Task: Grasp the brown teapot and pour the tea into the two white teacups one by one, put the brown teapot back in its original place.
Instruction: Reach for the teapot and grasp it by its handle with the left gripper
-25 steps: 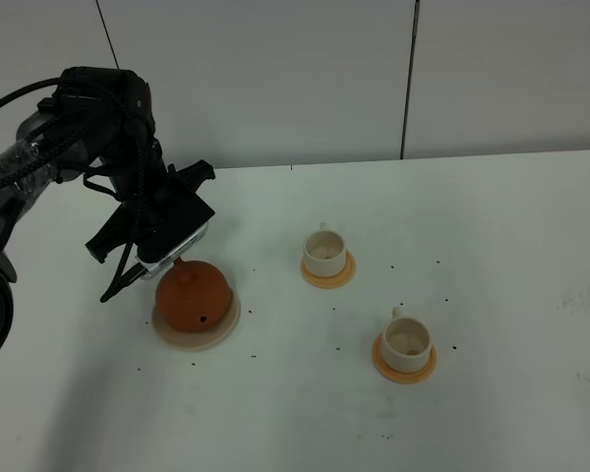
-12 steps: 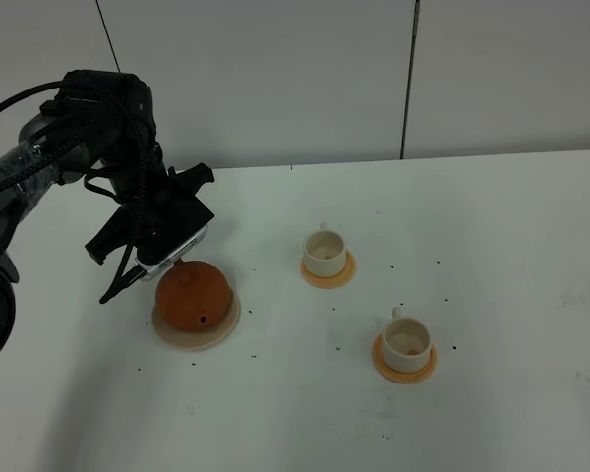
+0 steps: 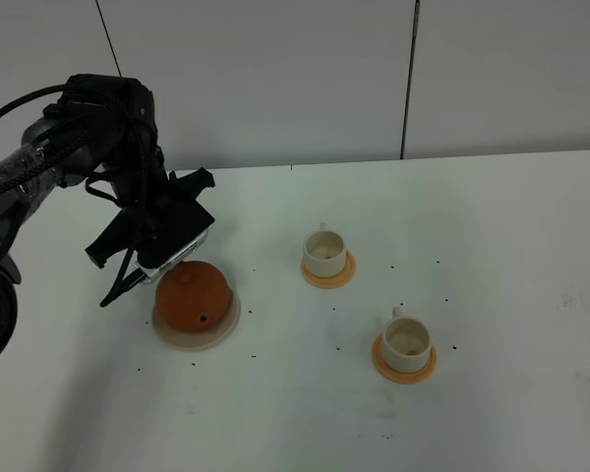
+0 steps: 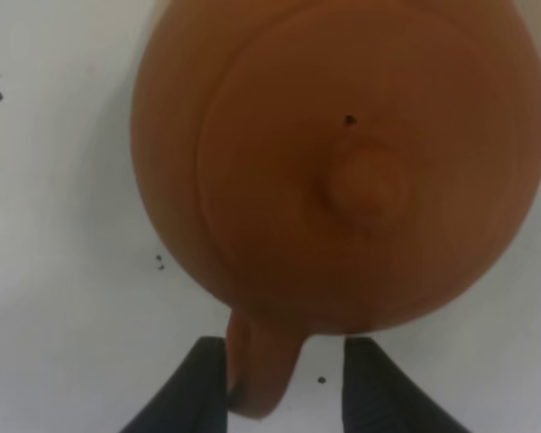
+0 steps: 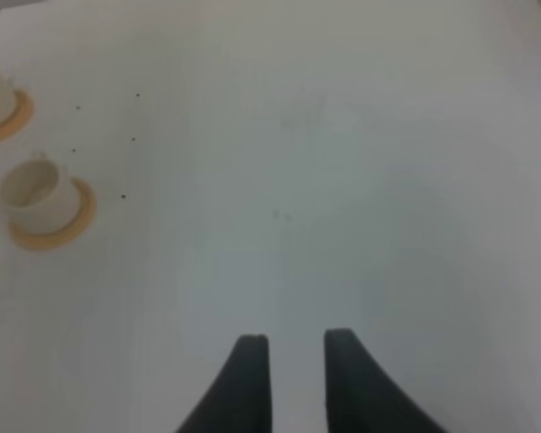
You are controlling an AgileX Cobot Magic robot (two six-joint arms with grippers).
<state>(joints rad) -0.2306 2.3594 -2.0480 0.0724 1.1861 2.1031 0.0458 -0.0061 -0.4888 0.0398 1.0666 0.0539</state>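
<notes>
Brown teapot (image 3: 190,298): upright, seated on the beige disc (image 3: 202,340) at the left of the counter (image 3: 492,246).
Left fingers (image 4: 191,394): released, straddling the teapot's handle (image 4: 260,379); one finger at its side, the other clear of it.
Right fingers (image 5: 251,383): slightly parted, grasping nothing, above the counter.
Far cup (image 3: 324,254): on an orange coaster (image 3: 326,282), right of the teapot.
Near cup (image 3: 406,339): on a second orange coaster (image 3: 403,373), further right.

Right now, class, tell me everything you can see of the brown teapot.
The brown teapot is a squat, round, reddish-brown pot, matte like clay, with a small knobbed lid pierced by a tiny hole and a loop handle. It stands upright on its beige coaster towards the left of the table. The left gripper straddles the handle, jaws open; whether a finger touches it is unclear.
</notes>
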